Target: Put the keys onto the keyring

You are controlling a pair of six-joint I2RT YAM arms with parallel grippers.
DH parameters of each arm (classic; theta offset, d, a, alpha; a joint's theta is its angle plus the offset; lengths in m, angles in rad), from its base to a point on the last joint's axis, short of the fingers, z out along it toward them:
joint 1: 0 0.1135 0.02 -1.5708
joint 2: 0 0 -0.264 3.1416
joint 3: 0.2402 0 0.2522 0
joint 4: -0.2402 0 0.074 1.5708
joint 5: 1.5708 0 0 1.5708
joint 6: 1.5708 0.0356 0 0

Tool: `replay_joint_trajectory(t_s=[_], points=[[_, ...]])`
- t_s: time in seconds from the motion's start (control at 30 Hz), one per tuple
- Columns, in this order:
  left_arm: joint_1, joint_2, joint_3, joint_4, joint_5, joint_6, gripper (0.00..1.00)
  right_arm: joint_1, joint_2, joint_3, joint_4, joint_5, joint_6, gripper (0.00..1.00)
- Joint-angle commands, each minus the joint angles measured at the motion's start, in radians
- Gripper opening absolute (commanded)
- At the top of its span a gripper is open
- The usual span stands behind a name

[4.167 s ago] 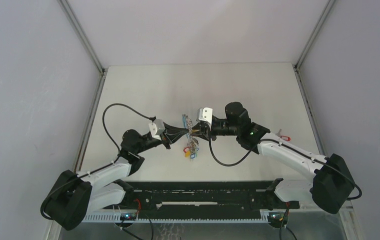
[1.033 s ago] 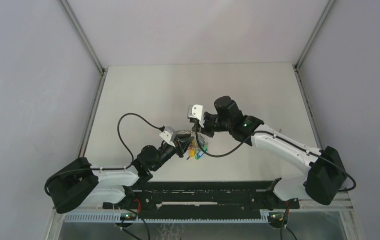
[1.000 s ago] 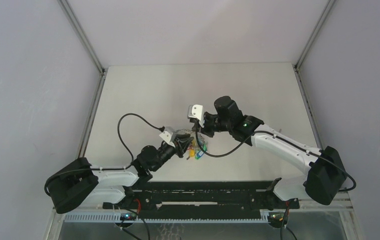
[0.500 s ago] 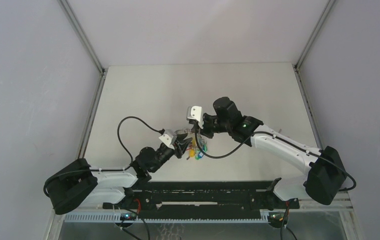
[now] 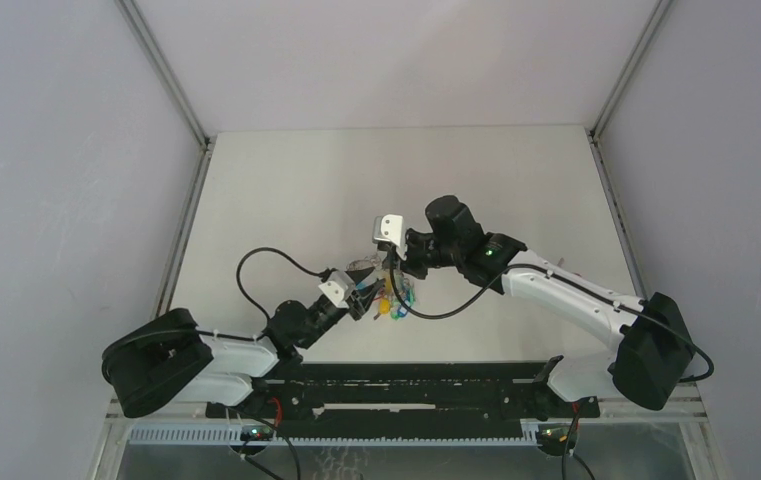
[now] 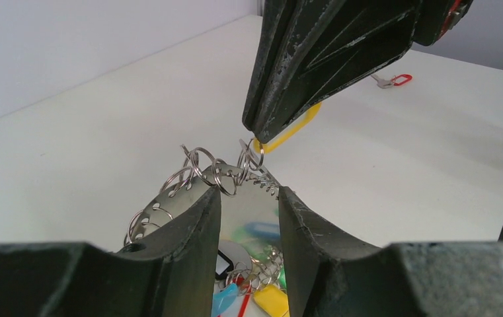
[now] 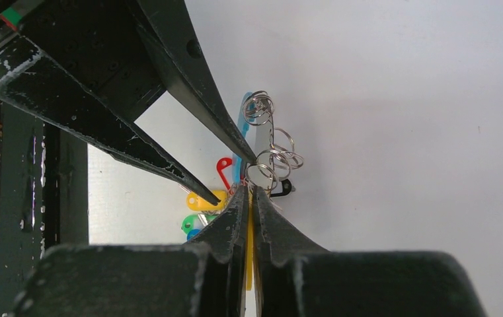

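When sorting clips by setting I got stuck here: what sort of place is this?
Probably a robot lab test cell: plain grey walls and metal corner posts box in a white table, with the left arm and right arm bolted to a black rail at its near edge.

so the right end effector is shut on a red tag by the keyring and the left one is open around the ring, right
Not quite: the right end effector is shut on a yellow tag, not a red one; the left wrist view shows it. The rest holds: it is by the keyring, and the left end effector is open around the ring.
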Motion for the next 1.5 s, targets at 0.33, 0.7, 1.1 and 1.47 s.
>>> replay_joint_trajectory(t_s=[0.33,0.7,1.1,1.47], points=[[-0.004,0.019,0.01,0.091,0.021,0.133,0.38,0.017,-0.058,0.051,-0.002,-0.022,-0.01,0.0],[-0.003,0.026,0.03,0.09,0.056,0.162,0.35,0.022,-0.058,0.051,-0.006,-0.03,-0.017,0.0],[-0.004,0.045,0.045,0.084,0.108,0.138,0.27,0.023,-0.05,0.051,0.005,-0.035,-0.011,0.0],[-0.004,0.052,0.069,0.085,0.045,0.158,0.16,0.032,-0.055,0.051,-0.006,-0.033,-0.006,0.0]])
